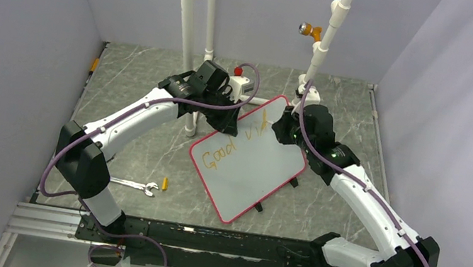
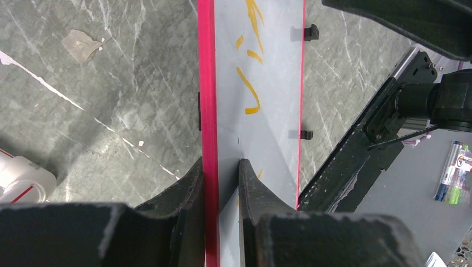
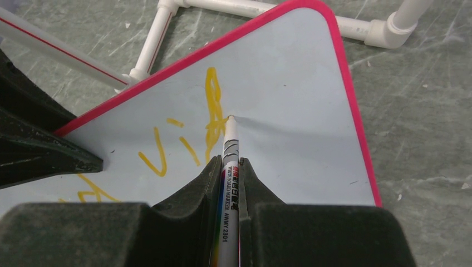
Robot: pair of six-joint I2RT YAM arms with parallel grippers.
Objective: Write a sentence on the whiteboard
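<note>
Left gripper (image 2: 221, 164) is clamped on the whiteboard (image 1: 249, 171): one finger sits outside the pink rim, the other on the writing face, with the board edge pinched between them. The board runs straight ahead from those fingers, and its black feet show along the far edge. In the top view it sits skewed on the table between both grippers.

Right gripper (image 3: 229, 161) is closed tight on a marker (image 3: 229, 147), barrel between the fingers and pointing forward. The tip is touching the board just ahead of the fingertips, near the board's rounded top corner.

The sentence (image 1: 225, 150) is orange-yellow and reads "Good vi" plus a tall looped stroke. That stroke is right at the marker tip, "vi" is just left of the right fingers, and "Good" is further left, partly cut off in the wrist view.

White pipes (image 3: 367, 25) lie beyond the board corner, ahead of the right gripper. A wrench (image 1: 139, 186) is on the table well behind the left gripper, near that arm's base. Spare pens (image 2: 453, 178) are far right of the left fingers, past a black rail.
</note>
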